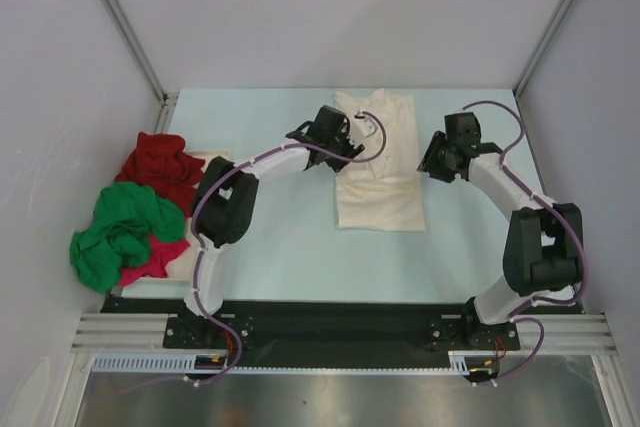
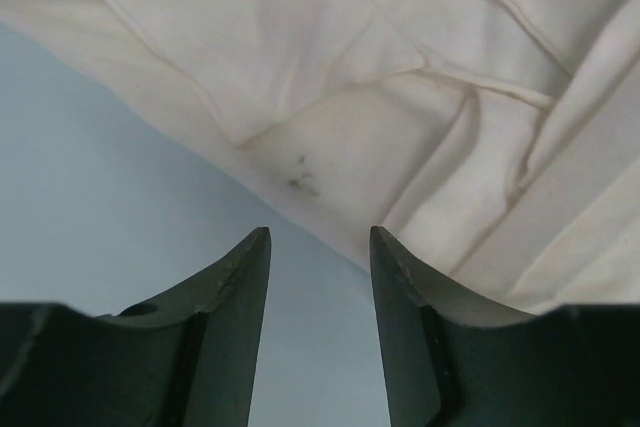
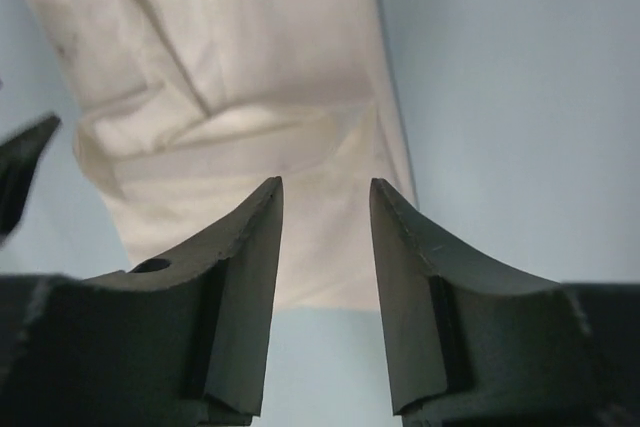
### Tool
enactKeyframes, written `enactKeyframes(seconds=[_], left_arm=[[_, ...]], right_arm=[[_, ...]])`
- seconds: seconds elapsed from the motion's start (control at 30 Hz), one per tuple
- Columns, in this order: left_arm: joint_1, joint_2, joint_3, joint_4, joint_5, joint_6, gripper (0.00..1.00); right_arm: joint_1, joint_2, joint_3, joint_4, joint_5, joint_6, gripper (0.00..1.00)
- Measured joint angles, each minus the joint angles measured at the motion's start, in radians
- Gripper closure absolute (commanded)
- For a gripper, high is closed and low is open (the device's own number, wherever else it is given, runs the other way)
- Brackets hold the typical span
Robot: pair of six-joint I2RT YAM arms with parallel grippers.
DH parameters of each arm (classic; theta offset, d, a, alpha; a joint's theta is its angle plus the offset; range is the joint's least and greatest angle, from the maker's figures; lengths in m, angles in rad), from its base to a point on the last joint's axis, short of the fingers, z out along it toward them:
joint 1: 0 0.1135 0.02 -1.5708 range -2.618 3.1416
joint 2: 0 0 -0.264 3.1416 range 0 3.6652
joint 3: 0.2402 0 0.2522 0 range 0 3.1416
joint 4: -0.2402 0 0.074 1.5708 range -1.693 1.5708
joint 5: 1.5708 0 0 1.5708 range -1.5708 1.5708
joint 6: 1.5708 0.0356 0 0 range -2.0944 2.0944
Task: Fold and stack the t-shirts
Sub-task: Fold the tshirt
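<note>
The cream-white t-shirt (image 1: 378, 177) lies folded into a long strip in the middle of the table; it also shows in the left wrist view (image 2: 400, 97) and the right wrist view (image 3: 230, 97). My left gripper (image 1: 345, 152) is open and empty at the shirt's left edge (image 2: 320, 232). My right gripper (image 1: 432, 162) is open and empty just off the shirt's right edge (image 3: 325, 187). The dark red t-shirt (image 1: 158, 165), the bright green t-shirt (image 1: 120, 232) and the magenta-pink t-shirt (image 1: 152, 257) lie crumpled in a heap at the left.
The heap sits on a flat white tray (image 1: 205, 159) at the table's left side. Grey walls and metal frame posts (image 1: 125, 22) close in the table on three sides. The left fingertip shows at the left edge of the right wrist view (image 3: 25, 162).
</note>
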Motion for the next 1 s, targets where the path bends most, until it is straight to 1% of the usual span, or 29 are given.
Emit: enactKeyframes(seconds=[0.07, 0.13, 0.17, 0.3, 0.33, 0.37, 0.53, 0.63, 0.77, 0.9, 1.0], left_arm=[[0.016, 0.002, 0.02, -0.011, -0.007, -0.036, 0.45], [0.038, -0.008, 0.024, -0.018, 0.009, -0.062, 0.43], [0.05, -0.018, 0.023, -0.033, 0.018, -0.069, 0.4], [0.082, -0.116, -0.047, -0.077, 0.073, -0.084, 0.34], [0.085, -0.153, -0.072, -0.099, 0.092, -0.084, 0.29], [0.084, -0.19, -0.098, -0.111, 0.111, -0.083, 0.28], [0.065, -0.333, -0.208, -0.164, 0.191, -0.078, 0.29], [0.046, -0.358, -0.254, -0.18, 0.222, -0.071, 0.31], [-0.012, -0.36, -0.306, -0.219, 0.228, -0.041, 0.33], [-0.104, -0.36, -0.322, -0.225, 0.23, 0.006, 0.33], [-0.163, -0.357, -0.329, -0.208, 0.227, 0.047, 0.34]], right_arm=[[0.048, -0.041, -0.032, -0.011, 0.013, -0.011, 0.6], [0.097, -0.049, -0.058, -0.027, 0.015, -0.02, 0.62], [0.115, -0.042, -0.064, -0.035, 0.012, -0.023, 0.63], [0.177, 0.038, -0.059, -0.073, -0.011, -0.038, 0.64], [0.182, 0.071, -0.048, -0.079, -0.017, -0.042, 0.64], [0.185, 0.106, -0.031, -0.086, -0.019, -0.045, 0.64], [0.179, 0.259, 0.118, -0.113, -0.009, -0.057, 0.65], [0.167, 0.349, 0.231, -0.106, -0.002, -0.064, 0.65], [0.14, 0.438, 0.327, -0.108, 0.004, -0.063, 0.64], [0.111, 0.459, 0.389, -0.127, 0.017, -0.064, 0.63], [0.091, 0.425, 0.377, -0.13, 0.04, -0.071, 0.61]])
